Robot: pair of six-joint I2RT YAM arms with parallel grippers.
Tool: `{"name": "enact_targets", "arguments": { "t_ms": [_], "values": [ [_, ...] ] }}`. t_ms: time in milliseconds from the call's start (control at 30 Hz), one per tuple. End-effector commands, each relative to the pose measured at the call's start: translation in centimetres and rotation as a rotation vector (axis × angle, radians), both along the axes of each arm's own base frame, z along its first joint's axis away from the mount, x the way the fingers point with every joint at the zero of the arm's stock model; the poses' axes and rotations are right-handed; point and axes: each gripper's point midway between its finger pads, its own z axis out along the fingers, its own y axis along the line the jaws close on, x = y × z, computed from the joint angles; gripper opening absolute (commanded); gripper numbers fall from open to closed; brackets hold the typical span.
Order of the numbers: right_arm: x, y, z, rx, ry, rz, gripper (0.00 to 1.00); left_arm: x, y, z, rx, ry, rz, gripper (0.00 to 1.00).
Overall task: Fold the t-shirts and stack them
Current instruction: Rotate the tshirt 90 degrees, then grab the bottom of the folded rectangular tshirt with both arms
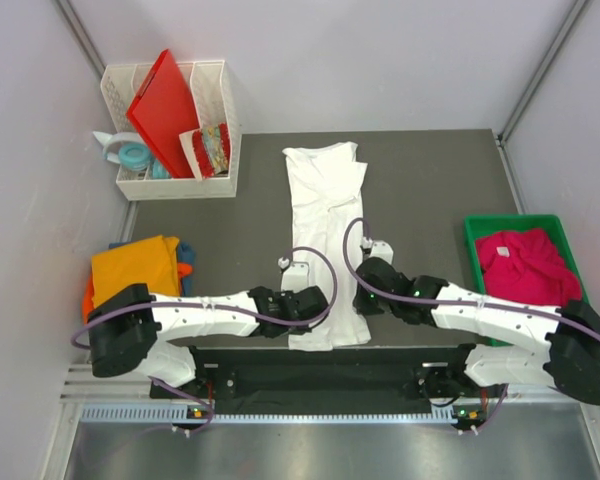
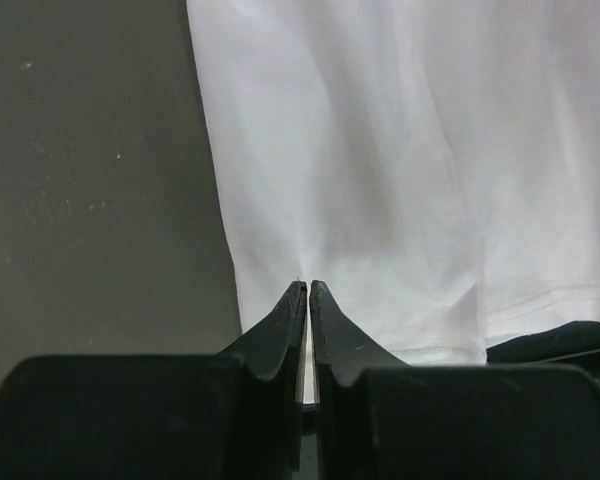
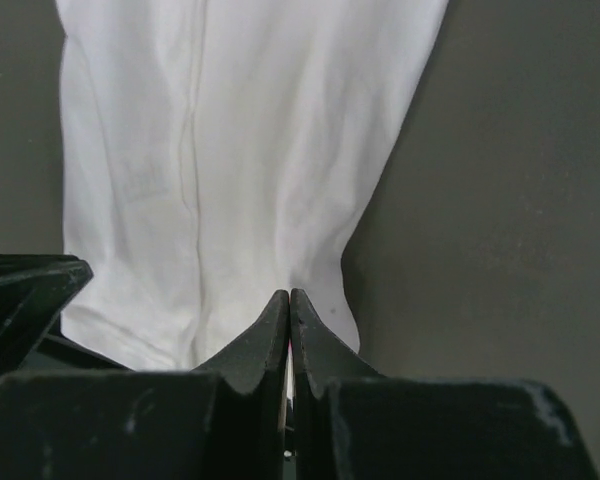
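Left wrist — left end effector (image 2: 308, 287) is shut and empty above white t-shirt (image 2: 380, 150); right end effector (image 3: 289, 295) likewise.

White cloth t-shirt (image 1: 325, 230): long folded strip, bench (image 1: 430, 190) centre
Magenta-pink cloth t-shirt (image 1: 525, 265): crumpled, right
Orange cloth t-shirt (image 1: 135, 265): folded, left

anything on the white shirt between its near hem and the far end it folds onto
Nothing visible does: the white shirt lies bare along its whole length, with both jaws shut and empty above it.
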Motion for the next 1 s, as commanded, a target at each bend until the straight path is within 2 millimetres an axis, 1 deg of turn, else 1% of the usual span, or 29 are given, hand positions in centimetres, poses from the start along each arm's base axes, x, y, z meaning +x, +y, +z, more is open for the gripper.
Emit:
{"name": "enact_targets", "arguments": {
  "t_ms": [0,67,167,267,300,467,500,567,600,667,700,767,800,833,867,900,967],
  "values": [
    [-1.7,-0.8,-1.7,-0.005,0.048,-0.04,0.0,-0.8,-0.4,-0.7,-0.029,0.033,-0.014,0.1],
    [-2.5,-0.7,-2.2,-0.003,0.072,-0.024,0.0,-1.1,-0.2,-1.5,-0.02,0.057,-0.007,0.09],
    [-3.5,-1.2,-3.5,-0.026,0.113,-0.023,0.02,-1.8,0.4,-2.6,-0.002,0.091,-0.001,0.09],
    [-4.2,-2.1,-4.6,-0.052,0.146,-0.039,0.03,-2.3,0.8,-3.4,0.011,0.119,0.005,0.09],
    [-4.6,-2.7,-5.0,-0.067,0.163,-0.055,0.04,-2.5,0.9,-3.6,0.013,0.128,0.006,0.09],
    [-5.9,-4.6,-6.1,-0.09,0.201,-0.102,0.04,-3.2,2.2,-4.3,0.029,0.151,0.029,0.09],
    [-6.1,-4.9,-6.1,-0.096,0.201,-0.104,0.04,-3.3,2.3,-4.1,0.022,0.147,0.029,0.09],
    [-5.8,-5.0,-5.3,-0.083,0.166,-0.106,0.07,-3.1,2.9,-4.0,0.032,0.131,0.039,0.09],
    [-5.7,-5.3,-5.0,-0.094,0.153,-0.109,0.12,-3.0,3.0,-3.5,0.021,0.117,0.039,0.09],
    [-4.8,-5.5,-3.4,-0.082,0.094,-0.13,0.17,-2.7,3.5,-2.9,0.029,0.091,0.038,0.1],
    [-4.7,-5.8,-3.1,-0.096,0.085,-0.128,0.23,-2.6,3.5,-2.3,0.016,0.078,0.037,0.11],
    [-3.9,-5.9,-1.5,-0.088,0.029,-0.131,0.28,-2.4,3.8,-1.7,0.015,0.056,0.035,0.11],
    [-3.7,-5.9,-1.1,-0.089,0.013,-0.127,0.34,-2.2,3.7,-1.1,-0.007,0.04,0.034,0.13],
    [-3.3,-6.0,-0.3,-0.08,-0.016,-0.132,0.37,-2.1,3.7,-0.8,-0.017,0.028,0.032,0.14],
    [-3.1,-5.8,0.3,-0.068,-0.03,-0.127,0.39,-1.8,3.7,-0.4,-0.023,0.008,0.037,0.16],
    [-3.1,-5.7,0.6,-0.062,-0.036,-0.123,0.42,-1.6,3.6,0.4,-0.054,-0.01,0.04,0.19],
    [-3.3,-5.5,0.6,-0.06,-0.025,-0.102,0.43,-1.6,3.5,0.8,-0.074,-0.024,0.041,0.25]
  ]
}}
